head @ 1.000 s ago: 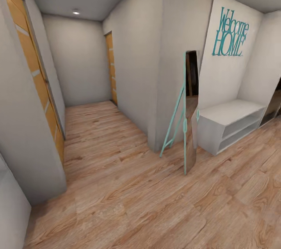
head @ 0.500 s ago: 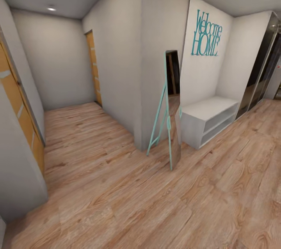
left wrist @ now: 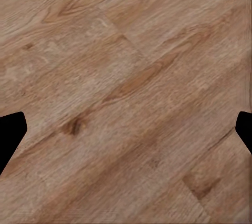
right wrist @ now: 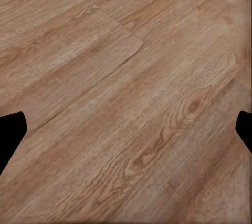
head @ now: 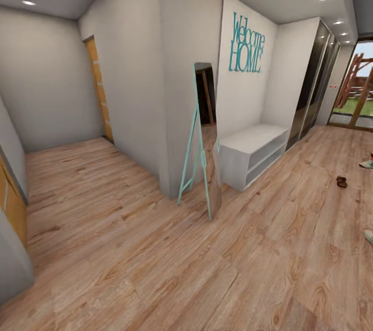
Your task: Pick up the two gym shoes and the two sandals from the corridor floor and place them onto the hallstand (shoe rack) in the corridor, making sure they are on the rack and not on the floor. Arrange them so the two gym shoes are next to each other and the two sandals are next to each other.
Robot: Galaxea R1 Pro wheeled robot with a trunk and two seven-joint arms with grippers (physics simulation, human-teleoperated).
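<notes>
One rack (head: 253, 155), pale grey with two open shelf levels, stands at centre right of the head view against the wall under a teal sign (head: 247, 44). One teal-framed mirror (head: 203, 157) leans just left of it, at the wall corner. On the floor (head: 155, 248), right of the frame, lies one sandal; at the right edge, one shoe (head: 367, 163) above it and part of another shoe (head: 369, 236) below, both cut by the frame. Wide bare floor runs from the near edge to the rack. Left gripper (left wrist: 126, 129) and right gripper (right wrist: 126, 129) are spread wide over bare planks, holding nothing.
</notes>
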